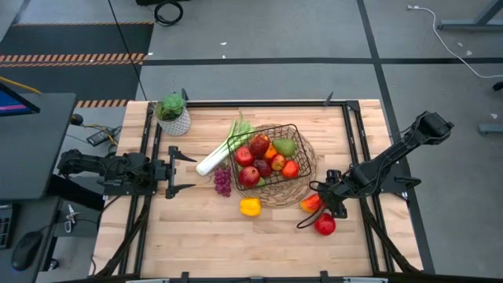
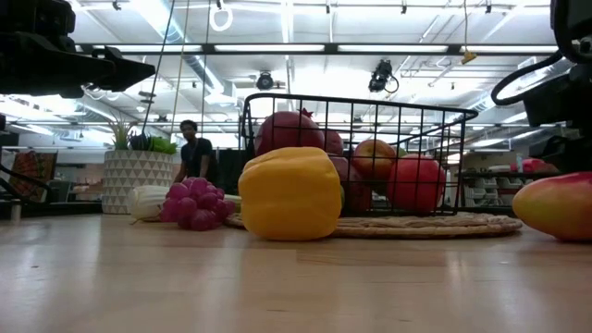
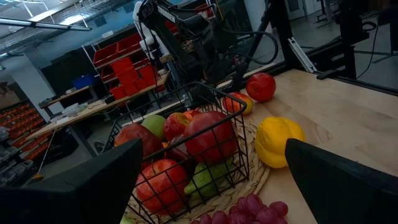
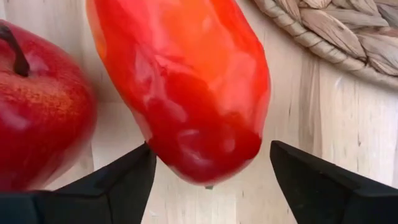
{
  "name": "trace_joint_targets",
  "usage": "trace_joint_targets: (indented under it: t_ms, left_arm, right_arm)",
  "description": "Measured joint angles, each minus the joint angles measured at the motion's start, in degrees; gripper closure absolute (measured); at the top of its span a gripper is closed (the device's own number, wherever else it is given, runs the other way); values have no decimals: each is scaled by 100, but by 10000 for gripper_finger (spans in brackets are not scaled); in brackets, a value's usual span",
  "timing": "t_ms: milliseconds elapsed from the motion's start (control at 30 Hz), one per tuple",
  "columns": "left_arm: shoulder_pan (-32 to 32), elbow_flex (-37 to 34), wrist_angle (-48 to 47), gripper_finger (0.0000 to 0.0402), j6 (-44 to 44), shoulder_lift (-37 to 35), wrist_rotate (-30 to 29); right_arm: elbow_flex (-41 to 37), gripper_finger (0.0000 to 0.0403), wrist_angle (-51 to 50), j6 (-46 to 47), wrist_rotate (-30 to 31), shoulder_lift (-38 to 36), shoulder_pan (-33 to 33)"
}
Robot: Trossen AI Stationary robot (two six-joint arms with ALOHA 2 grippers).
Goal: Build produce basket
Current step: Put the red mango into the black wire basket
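Note:
The dark wire basket (image 1: pixel 305 151) on its round wicker base sits mid-table, holding red apples, a green pear and an orange. A leek (image 1: pixel 222 152) leans on its left rim; purple grapes (image 1: pixel 223 181) and a yellow pepper (image 1: pixel 250 207) lie on the wood beside it. A red-orange mango (image 1: pixel 311 203) and a red apple (image 1: pixel 324 225) lie right of the base. My right gripper (image 4: pixel 211 168) is open, with a finger on each side of this mango (image 4: pixel 186 81). My left gripper (image 1: pixel 191 173) waits open at the table's left, pointing at the basket. My right gripper straddles the red-orange mango's end (image 4: pixel 205 155), coming down from above. One finger (image 4: pixel 134 171) lies close against its side, and I cannot tell whether it touches. The other finger (image 4: pixel 298 168) stands apart. The mango lies on the table.
A leafy plant in a white pot (image 1: pixel 174 116) stands at the far left corner. The red apple (image 4: pixel 37 106) sits right beside the mango. The wicker base edge (image 4: pixel 336 37) is just beyond the mango. Bare wood stretches along the near edge (image 1: pixel 236 244).

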Motion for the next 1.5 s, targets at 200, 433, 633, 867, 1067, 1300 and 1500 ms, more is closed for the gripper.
trace_joint_targets:
  t_ms: [200,433,633,867,1067,1300,1500]
  left_arm:
    - [2,0,0,2,2,0,1]
    - [2,0,0,2,1,0,-1]
    - [1,-1,-1,2,1,0,0]
    - [0,0,0,2,0,0,1]
    - [2,-2,0,2,0,0,-1]
    - [1,0,-1,2,0,0,-1]
    - [1,-1,0,2,2,0,0]
  right_arm:
    - [0,122,-11,15,-2,0,0]
    - [0,164,-20,4,-189,0,-4]
    - [0,188,-22,6,-296,0,-4]
    - [0,214,-25,-1,-140,0,-4]
    - [0,217,48,148,-140,0,-4]
    - [0,228,28,147,-140,0,-4]
    - [0,248,28,148,-140,0,-4]
